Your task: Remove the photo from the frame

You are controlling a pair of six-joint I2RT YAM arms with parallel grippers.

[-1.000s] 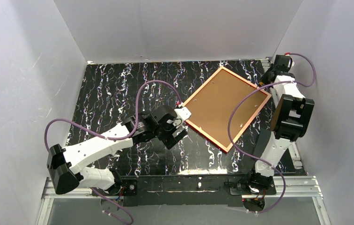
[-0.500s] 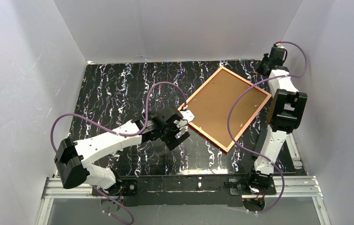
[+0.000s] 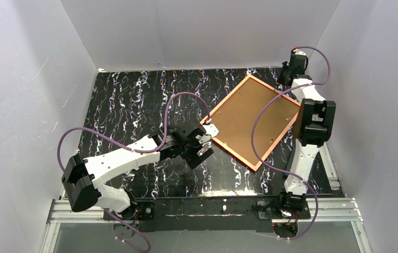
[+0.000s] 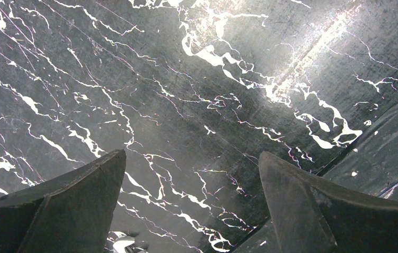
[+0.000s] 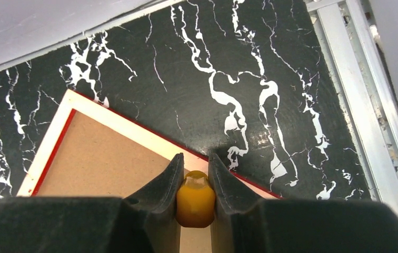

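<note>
The frame (image 3: 231, 153) lay face down on the desk (image 3: 133, 105), brown backing board (image 3: 239, 118) up, the photo hidden beneath. The left pincer (image 4: 190, 154) gaped beside its corner. The right pincer (image 5: 195, 156) clamped a yellow nub (image 5: 196, 197) over the far rim. The print was probably thin and easily creased, so best lifted by its edges.

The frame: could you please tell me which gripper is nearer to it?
Right. The right gripper, its jaws clamping a small yellow piece, hangs over the frame's far rim; the left gripper is open over the table beside its left corner.
</note>
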